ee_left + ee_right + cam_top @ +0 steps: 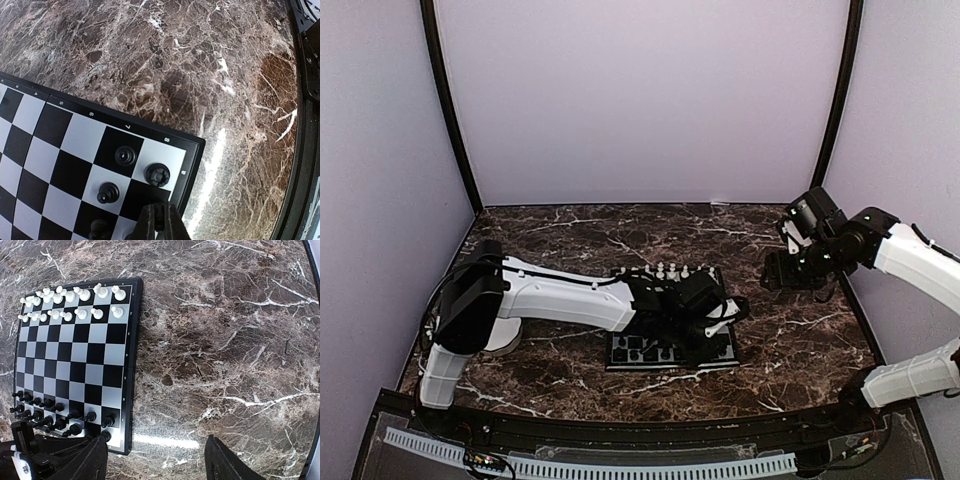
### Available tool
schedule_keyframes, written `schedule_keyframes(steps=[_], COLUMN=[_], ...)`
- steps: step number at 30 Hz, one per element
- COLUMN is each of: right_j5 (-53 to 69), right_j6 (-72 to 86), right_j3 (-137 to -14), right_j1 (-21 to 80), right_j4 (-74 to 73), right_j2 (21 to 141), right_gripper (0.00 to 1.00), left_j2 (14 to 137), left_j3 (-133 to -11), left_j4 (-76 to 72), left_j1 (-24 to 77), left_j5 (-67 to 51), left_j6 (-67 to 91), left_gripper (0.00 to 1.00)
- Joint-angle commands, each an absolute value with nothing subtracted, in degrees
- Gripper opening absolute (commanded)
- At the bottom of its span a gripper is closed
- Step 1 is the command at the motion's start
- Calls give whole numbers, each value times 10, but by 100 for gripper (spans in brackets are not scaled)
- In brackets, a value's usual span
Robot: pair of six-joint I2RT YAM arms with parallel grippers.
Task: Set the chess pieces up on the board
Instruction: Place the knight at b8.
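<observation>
Got the left gripper (159,220) pinched tight over the board (80,135) corner by the black pieces (157,174), right gripper (160,465) spread wide above the marble table (225,340) beside it.

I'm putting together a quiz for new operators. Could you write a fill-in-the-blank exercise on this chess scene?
1. The white chess pieces stand in ___ rows on the board.
2. The left tool, over the board's corner, is ___.
3. The right tool, above the marble tabletop, is ___.
Missing words: two; shut; open.
</observation>
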State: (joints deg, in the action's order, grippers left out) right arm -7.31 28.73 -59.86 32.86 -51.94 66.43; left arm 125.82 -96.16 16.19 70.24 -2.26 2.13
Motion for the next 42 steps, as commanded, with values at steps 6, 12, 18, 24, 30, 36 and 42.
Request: schedule_keyframes(steps=[6,12,18,24,30,36,42], right_j5=[-69,-66,-64,-60,-58,-57,-54], right_j6=[277,275,276,275,274,275,275], right_j3=[-606,-610,-609,-610,-610,-609,-607], right_j1=[321,320,319,318,318,318,317], right_j4=[-521,-521,-519,-515,-515,-514,-512], right_j2=[677,684,688,693,694,695,696], right_gripper=[68,68,68,68,68,68,68], left_j2=[1266,1269,1269,1267,1267,1267,1257], left_j3=[-969,-973,-977,-985,-987,-990,-990], left_j4=[157,157,164,170,171,175,186], left_j1=[698,694,690,689,689,689,689], left_j5=[-20,-17,-10,-11,-16,-22,-29], left_j6=[21,20,21,20,22,20,19], left_gripper=[7,9,11,12,16,17,18])
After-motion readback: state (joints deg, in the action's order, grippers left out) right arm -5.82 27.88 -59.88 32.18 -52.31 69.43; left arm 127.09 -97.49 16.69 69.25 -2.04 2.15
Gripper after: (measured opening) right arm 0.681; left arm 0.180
